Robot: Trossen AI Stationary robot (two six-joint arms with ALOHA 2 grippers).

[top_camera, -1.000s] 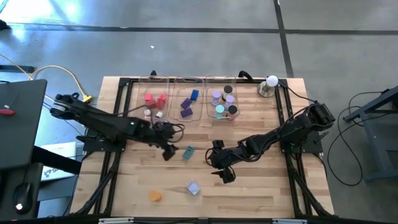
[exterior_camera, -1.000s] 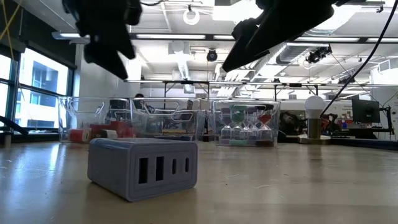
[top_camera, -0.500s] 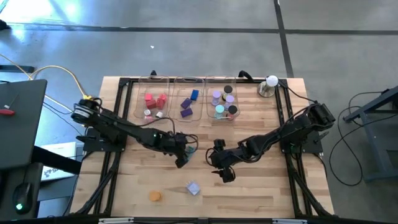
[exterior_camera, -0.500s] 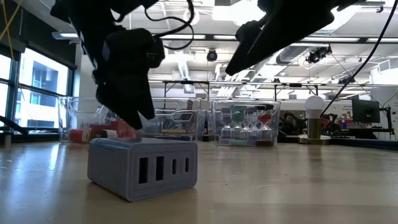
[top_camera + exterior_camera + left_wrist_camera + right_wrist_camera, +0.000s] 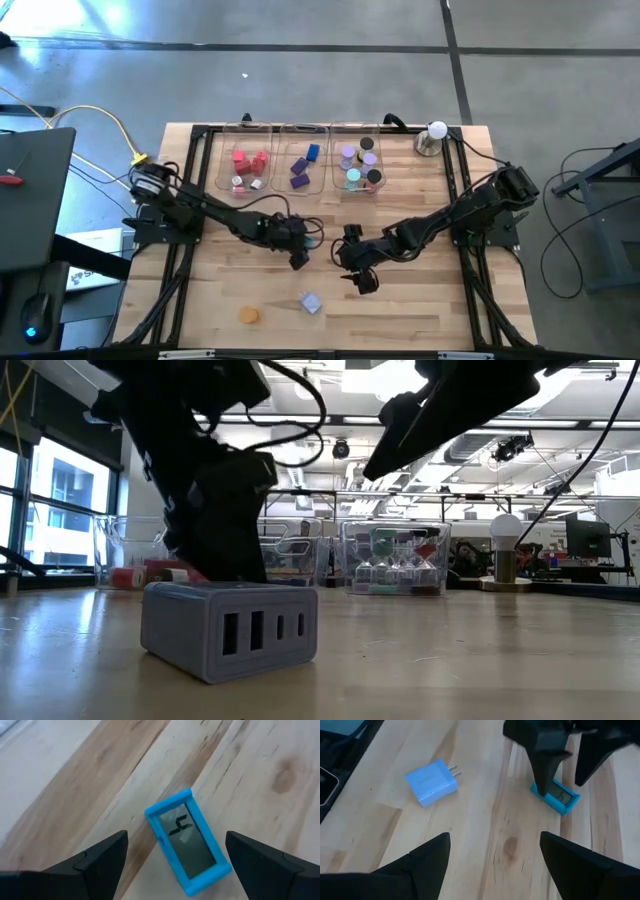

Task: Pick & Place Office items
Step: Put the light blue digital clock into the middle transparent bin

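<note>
A small blue framed piece with a grey screen (image 5: 187,844) lies flat on the wood, also seen in the right wrist view (image 5: 556,796). My left gripper (image 5: 175,839) is open just above it, pointing steeply down, one finger on each side with a gap to each; in the high view it (image 5: 299,258) covers the piece. My right gripper (image 5: 359,279) hangs open above the table's middle, over bare wood (image 5: 495,840). A pale blue plug charger (image 5: 311,302) lies on its side nearer the front (image 5: 431,782). An orange disc (image 5: 249,314) lies near the front edge.
Three clear trays (image 5: 303,150) at the far side hold red, purple and round coloured pieces. A white ball on a metal base (image 5: 436,131) stands at the far right. In the low view the charger (image 5: 228,630) fills the foreground. Open wood lies between the arms and the front edge.
My left gripper has come down and toward the table's right, from beside the blue screen piece to right over it, its fingers now on either side of the piece. The piece has not moved. My right arm has kept still.
</note>
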